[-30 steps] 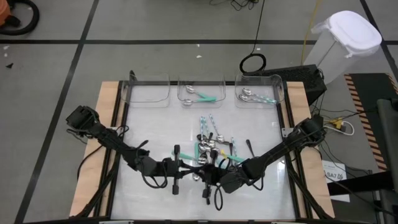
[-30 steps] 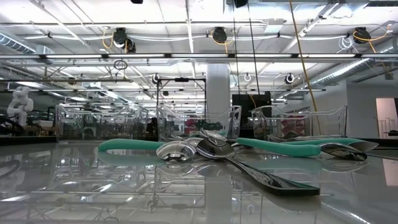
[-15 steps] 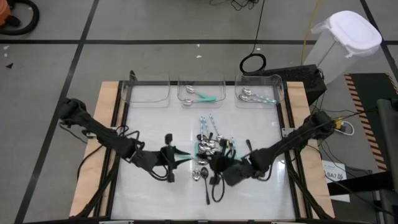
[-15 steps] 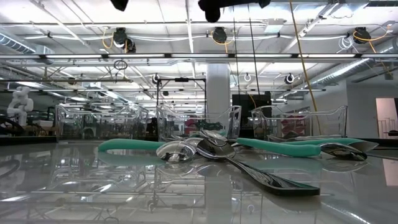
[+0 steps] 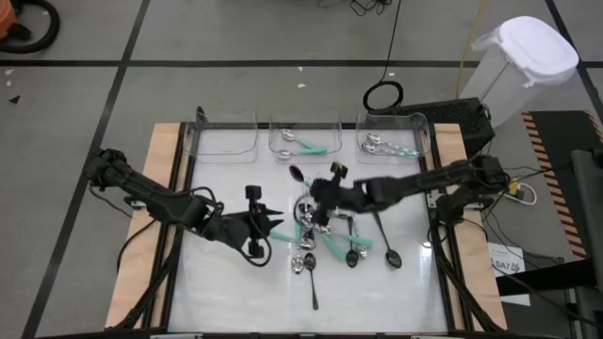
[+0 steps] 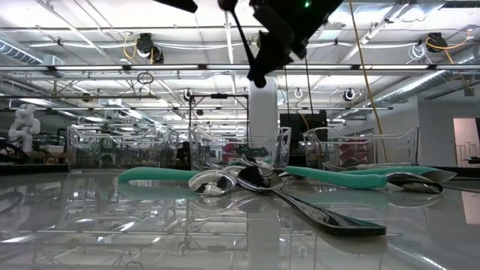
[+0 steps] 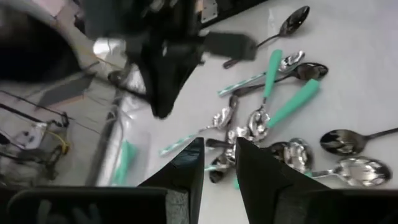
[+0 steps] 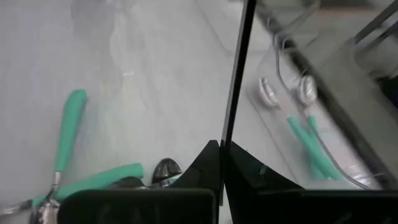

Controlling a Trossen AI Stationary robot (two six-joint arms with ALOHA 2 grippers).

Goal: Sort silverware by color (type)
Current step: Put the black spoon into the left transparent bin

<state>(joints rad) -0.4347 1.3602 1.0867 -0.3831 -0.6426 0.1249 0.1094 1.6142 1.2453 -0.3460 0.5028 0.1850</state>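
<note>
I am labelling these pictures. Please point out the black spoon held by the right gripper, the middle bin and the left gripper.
Black spoon (image 5: 298, 175), high view, on its bowl.
Middle bin (image 5: 304, 123), high view, on its back rim.
Left gripper (image 5: 274, 223), high view, between its fingertips.
Right gripper (image 5: 317, 191), high view, at its fingertips.

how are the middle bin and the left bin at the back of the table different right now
The middle bin holds spoons with teal-green handles; the left bin shows nothing inside. The middle bin sits between two others; the left bin stands at the row's end, on the left arm's side. Both are clear plastic, lined up along the table's far edge.
</note>
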